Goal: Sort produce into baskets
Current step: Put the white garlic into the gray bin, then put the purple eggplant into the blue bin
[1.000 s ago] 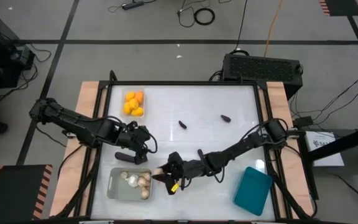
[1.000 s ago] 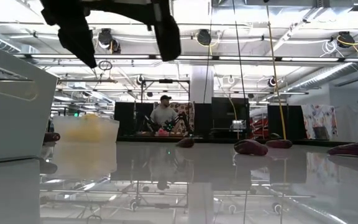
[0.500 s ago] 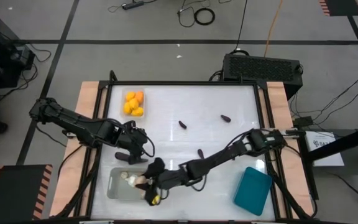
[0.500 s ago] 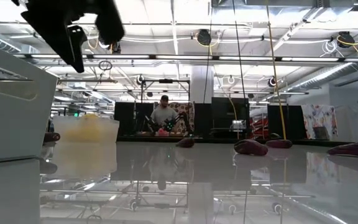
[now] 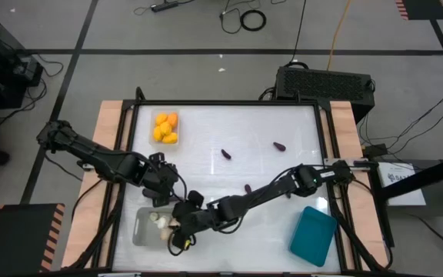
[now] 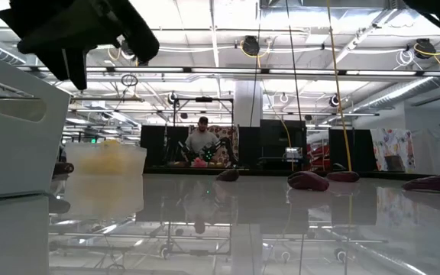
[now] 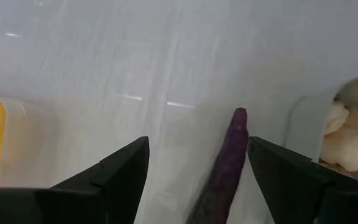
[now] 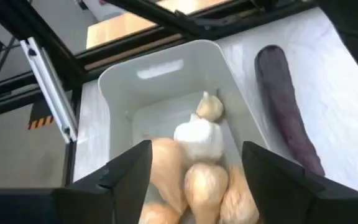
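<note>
A: High view first: where do the 2 arms sit over the white bench [image 5: 283, 123]?

B: The right pincer [image 5: 181, 229] reaches far across to the near left corner and hangs over the translucent greyish rectangular tray [image 5: 141, 229]. The left pincer [image 5: 162, 192] is just behind that tray, above the long dark purple eggplant [image 7: 224, 167].

A: How do the fingers stand?

B: Both pairs are spread apart and grip nothing. In the left wrist view the eggplant lies on the bench between the 2 dark fingers [image 7: 107, 176]. In the right wrist view the fingers [image 8: 124, 173] frame the tray's contents from above.

A: What lies in the greyish tray?

B: Pale beige knobbly bulbs [image 8: 199, 140], several of them bunched together. The eggplant lies on the bench just beside the tray's outer wall, in line with it.

A: And the other produce?

B: Orange-yellow rounded fruits [image 5: 164, 128] fill the small clear tray [image 5: 154, 115] at the far left of the bench. 4 tiny dark purple eggplants lie loose on the bench: 1 near the middle [image 5: 226, 153], 1 farther right [image 5: 278, 145], 2 beside the right arm [image 5: 248, 188].

A: The third tray?

B: The teal rectangular tray [image 5: 312, 235] sits at the near right corner, turned at an angle, with nothing visible inside.
</note>
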Tool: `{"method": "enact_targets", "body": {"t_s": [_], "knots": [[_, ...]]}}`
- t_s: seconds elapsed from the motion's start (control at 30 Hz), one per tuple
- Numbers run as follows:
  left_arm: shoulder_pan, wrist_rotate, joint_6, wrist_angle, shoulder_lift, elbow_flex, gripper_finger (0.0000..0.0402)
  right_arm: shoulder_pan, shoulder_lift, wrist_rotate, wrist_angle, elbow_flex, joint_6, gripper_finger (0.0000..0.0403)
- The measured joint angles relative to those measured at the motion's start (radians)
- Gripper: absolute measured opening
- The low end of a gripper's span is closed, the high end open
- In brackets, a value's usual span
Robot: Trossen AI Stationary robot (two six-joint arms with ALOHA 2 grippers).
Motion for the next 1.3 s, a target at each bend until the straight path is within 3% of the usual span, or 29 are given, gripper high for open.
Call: {"method": "enact_targets", "body": {"t_s": [0.17, 0.4, 0.5, 0.63, 0.73, 0.97, 1.3], "knots": [[-0.002, -0.004, -0.025, 0.007, 0.0, 0.0, 0.0279, -0.004, -0.074, -0.084, -0.205, 0.0, 0.078, 0.0258], [-0.001, -0.005, -0.034, 0.033, 0.0, 0.0, 0.0279, -0.003, -0.196, -0.067, -0.645, 0.0, 0.162, 0.0258], [-0.001, -0.005, -0.051, 0.07, 0.0, 0.0, 0.0279, -0.004, -0.231, -0.009, -0.893, 0.001, 0.301, 0.0255], [0.0, -0.005, -0.053, 0.113, 0.0, 0.0, 0.0279, -0.034, -0.226, -0.017, -1.149, -0.011, 0.544, 0.0248], [0.0, -0.005, -0.055, 0.149, 0.0, 0.0, 0.0279, -0.067, -0.222, -0.092, -1.087, -0.079, 0.502, 0.0248], [-0.005, 0.009, -0.14, 0.17, 0.0, 0.0, 0.0279, -0.116, -0.265, -0.133, -1.063, -0.325, 0.485, 0.0247], [-0.048, 0.025, -0.239, 0.168, 0.0, 0.0, 0.0279, -0.168, -0.495, -0.188, -0.64, -0.768, 0.505, 0.0247]]}}
